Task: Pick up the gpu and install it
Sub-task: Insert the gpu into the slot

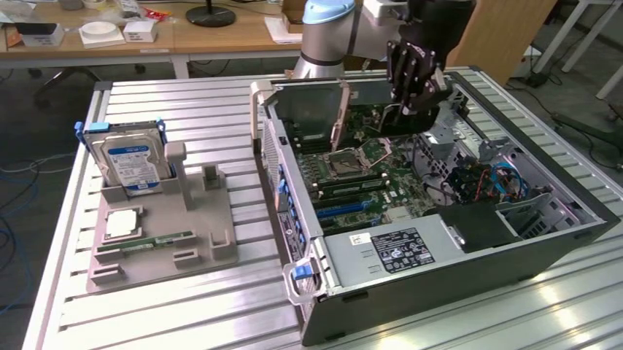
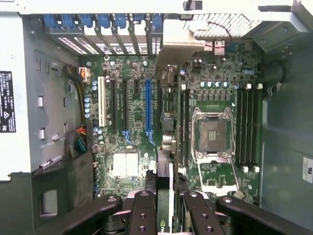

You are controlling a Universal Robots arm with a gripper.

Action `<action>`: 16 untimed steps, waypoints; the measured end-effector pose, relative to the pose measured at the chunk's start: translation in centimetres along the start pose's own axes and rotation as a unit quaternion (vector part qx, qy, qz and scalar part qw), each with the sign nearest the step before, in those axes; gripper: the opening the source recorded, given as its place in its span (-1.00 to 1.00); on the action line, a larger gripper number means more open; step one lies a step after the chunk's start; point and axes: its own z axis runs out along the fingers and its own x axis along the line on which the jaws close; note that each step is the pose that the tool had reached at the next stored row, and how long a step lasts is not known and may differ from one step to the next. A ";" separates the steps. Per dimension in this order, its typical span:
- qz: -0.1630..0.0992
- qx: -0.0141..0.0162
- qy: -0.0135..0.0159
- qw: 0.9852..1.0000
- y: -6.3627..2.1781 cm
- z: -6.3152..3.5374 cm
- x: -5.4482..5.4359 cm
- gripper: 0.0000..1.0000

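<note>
My gripper [image 1: 413, 100] hangs inside the open computer case [image 1: 545, 240], shut on the gpu [image 1: 384, 122]. The card is black and stands on edge over the motherboard [image 1: 389, 179]. Its silver-grey bracket [image 1: 341, 113] points toward the case's rear wall. In the wrist view the gpu [image 2: 165, 161] shows as a thin edge running away from my gripper [image 2: 166, 198], between the black fingers [image 2: 143, 210]. Its bracket [image 2: 180, 46] lies by the rear slot openings. The card runs between the blue expansion slot [image 2: 148, 110] and the CPU socket [image 2: 212, 134]. I cannot tell whether it touches a slot.
On the exterior view's left a grey fixture [image 1: 200, 240] carries a hard drive with a blue label [image 1: 131, 157], a processor chip [image 1: 125, 222] and a green memory stick [image 1: 146, 244]. The power supply [image 1: 389, 251] fills the case's near end. Blue cables [image 1: 506, 182] lie by the drive bay.
</note>
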 end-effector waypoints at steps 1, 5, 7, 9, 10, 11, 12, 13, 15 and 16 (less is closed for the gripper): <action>0.000 0.000 0.000 1.000 0.10 0.15 0.0 -0.47; -0.004 -0.001 0.000 1.000 0.76 0.69 0.0 -0.47; -0.007 -0.001 0.000 1.000 1.12 0.81 0.1 -0.47; -0.009 -0.001 0.000 1.000 1.32 0.86 0.4 -0.47; -0.009 -0.001 0.000 1.000 1.38 0.87 0.6 -0.47; -0.010 -0.001 0.000 1.000 1.42 0.88 0.8 -0.47; -0.011 -0.001 0.000 1.000 1.46 0.90 1.0 -0.47; -0.011 -0.001 0.000 1.000 1.49 0.92 1.2 -0.47; -0.013 -0.001 0.000 1.000 1.68 1.04 1.4 -0.47; -0.014 -0.001 0.000 1.000 1.91 1.13 1.4 -0.47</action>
